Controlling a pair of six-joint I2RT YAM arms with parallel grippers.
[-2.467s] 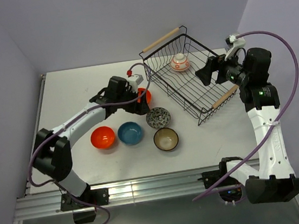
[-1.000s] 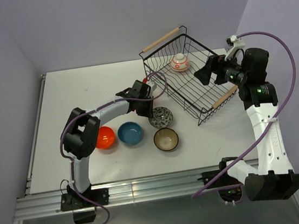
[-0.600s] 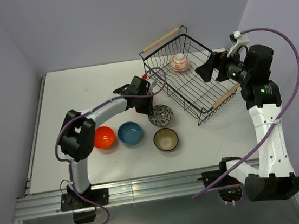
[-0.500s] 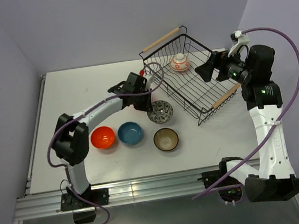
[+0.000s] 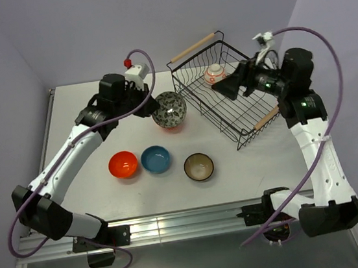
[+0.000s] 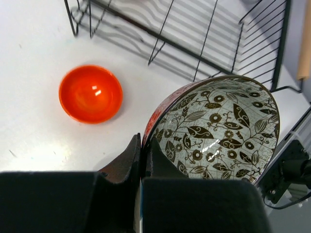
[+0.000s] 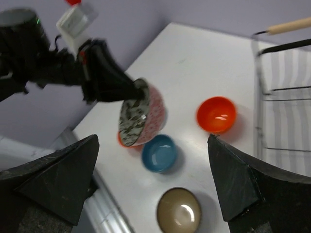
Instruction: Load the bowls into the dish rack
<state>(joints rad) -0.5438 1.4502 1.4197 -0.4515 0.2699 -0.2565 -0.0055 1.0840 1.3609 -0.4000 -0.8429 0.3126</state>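
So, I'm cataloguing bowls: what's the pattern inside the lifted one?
The lifted bowl has dark leaves and flowers on white inside; clearest in the left wrist view.

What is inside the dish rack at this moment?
One orange-and-white patterned bowl sits in the far part of the dish rack. The right gripper hides part of its floor.

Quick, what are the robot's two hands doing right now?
Left hand: closed on the rim of the grey-patterned bowl.
Right hand: open, holding nothing.
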